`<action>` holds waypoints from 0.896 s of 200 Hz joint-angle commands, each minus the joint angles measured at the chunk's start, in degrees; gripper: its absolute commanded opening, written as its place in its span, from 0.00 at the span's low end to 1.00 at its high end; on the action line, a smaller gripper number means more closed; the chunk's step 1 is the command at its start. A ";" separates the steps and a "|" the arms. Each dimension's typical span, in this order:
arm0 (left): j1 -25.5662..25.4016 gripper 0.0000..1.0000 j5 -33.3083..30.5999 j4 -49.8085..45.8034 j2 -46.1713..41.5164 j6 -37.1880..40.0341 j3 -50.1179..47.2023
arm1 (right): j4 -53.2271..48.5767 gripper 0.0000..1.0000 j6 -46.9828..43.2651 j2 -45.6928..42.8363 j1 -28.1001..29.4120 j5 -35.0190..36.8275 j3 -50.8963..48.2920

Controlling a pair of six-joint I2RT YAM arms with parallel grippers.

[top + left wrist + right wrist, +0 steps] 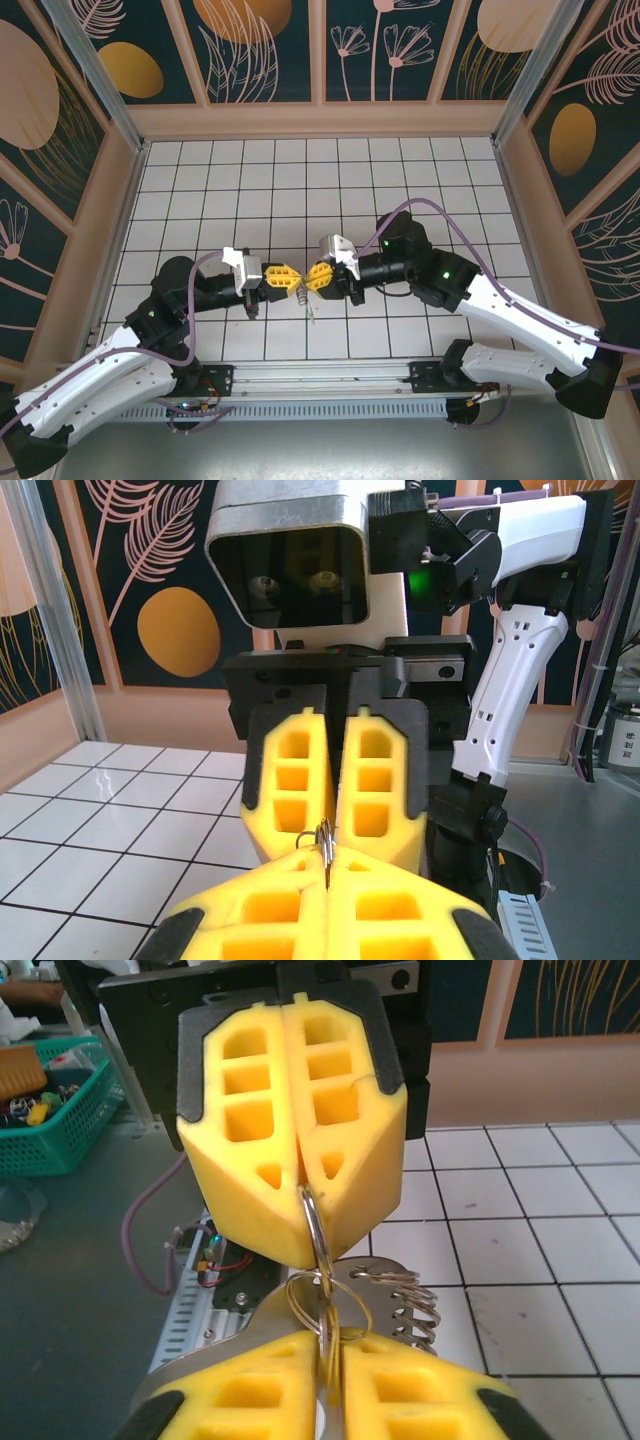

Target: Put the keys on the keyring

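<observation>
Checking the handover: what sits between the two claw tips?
The keyring, pinched by the left claw and right claw; the right wrist view shows it.

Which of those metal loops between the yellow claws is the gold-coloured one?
The thin wire loop by the right tool. The thicker ring clamped in the left tool is silver, as is the coil.

The keyring (314, 1222) is vanishing at its top between the left gripper's (300, 1175) fingers. Its lower arc is sinking into the pressed-together fingers of the right gripper (330, 1365), which the bottom edge is cutting off. From above, the keys (303, 297) are showing too small to separate.
</observation>
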 commanded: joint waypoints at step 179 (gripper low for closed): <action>-0.18 0.00 1.02 4.50 -0.78 -0.80 -0.62 | -4.85 0.34 -2.44 -1.53 0.94 4.87 0.44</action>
